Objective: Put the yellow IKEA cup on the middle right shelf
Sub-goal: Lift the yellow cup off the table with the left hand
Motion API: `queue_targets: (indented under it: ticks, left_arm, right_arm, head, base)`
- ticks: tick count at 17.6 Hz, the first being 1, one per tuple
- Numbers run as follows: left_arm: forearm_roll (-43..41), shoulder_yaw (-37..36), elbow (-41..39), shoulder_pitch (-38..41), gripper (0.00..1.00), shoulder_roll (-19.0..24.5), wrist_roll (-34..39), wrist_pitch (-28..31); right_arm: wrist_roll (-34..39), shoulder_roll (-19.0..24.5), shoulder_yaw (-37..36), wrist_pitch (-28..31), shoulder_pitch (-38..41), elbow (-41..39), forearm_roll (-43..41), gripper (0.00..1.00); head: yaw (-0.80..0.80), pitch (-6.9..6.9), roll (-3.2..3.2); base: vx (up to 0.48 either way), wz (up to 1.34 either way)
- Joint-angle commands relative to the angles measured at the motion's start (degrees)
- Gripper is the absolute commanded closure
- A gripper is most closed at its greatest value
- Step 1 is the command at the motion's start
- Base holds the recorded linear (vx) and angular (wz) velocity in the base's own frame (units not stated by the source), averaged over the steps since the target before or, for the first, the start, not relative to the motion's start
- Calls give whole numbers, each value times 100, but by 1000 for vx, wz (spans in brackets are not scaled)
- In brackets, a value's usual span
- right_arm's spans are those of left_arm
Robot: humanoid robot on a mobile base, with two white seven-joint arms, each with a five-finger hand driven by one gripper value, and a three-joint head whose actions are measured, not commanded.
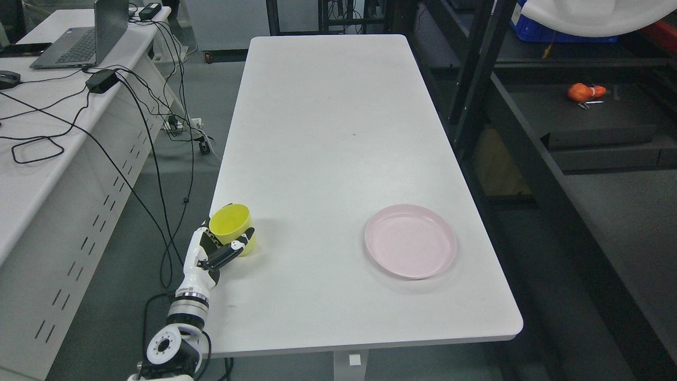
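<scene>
Gripping the yellow cup (pixel 231 226), the left hand (pixel 214 253) has its white and black fingers (pixel 228 253) wrapped around the cup's near side, with the thumb side reaching across the front wall. The left arm (pixel 182 312) rises from the lower left of the head view, its silver wrist joint just off the tabletop's left edge. The cup sits upright at the near left edge of the white tabletop (pixel 328 132), its open mouth facing up and its inside bare as far as can be seen. Whether its base touches the surface or is slightly raised cannot be told.

To the right of the cup, well apart from it, 1 pink plate (pixel 410 241) lies flat on the tabletop near the right edge, with nothing on it.

Beyond the tabletop's right side stands a dark metal shelf rack (pixel 476 79) with black uprights. On 1 of its dark shelves, far to the upper right, lies an orange object (pixel 584 92) whose kind is too small to make out. A blue bin (pixel 539 29) and a white rounded shape show at the top right corner.

Left of the tabletop, across a strip of grey floor, is a second white desk (pixel 31 174) carrying a laptop (pixel 87 37), a black power brick (pixel 101 80) and several black cables that trail over its edge to the floor.
</scene>
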Motion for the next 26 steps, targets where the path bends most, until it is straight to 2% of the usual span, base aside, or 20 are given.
queue_targets:
  ticks: [1,4,7,26]
  left_arm:
    - [1047,189,-1092,258,100,101,29,-447]
    - [1155,83,-1937,591,100,101,29,-465]
    - [1146,39,-2317,751,100,101,29,-483]
    - [1137,-119,-2362,848,100,101,29,-500]
  right_arm:
    - [4,-100,97,4,79,0,-141,1]
    - [4,-100,97,4,79,0,-141,1]
    - [4,-100,97,4,79,0,-141,1]
    - [4,-100,97,4,79,0,-141,1]
  head:
    - [0,0,0]
    - [0,0,0]
    - [0,0,0]
    - [0,0,0]
  base:
    - [-7,-36]
    - [-6,-65]
    - [-4,22]
    - [-16,2]
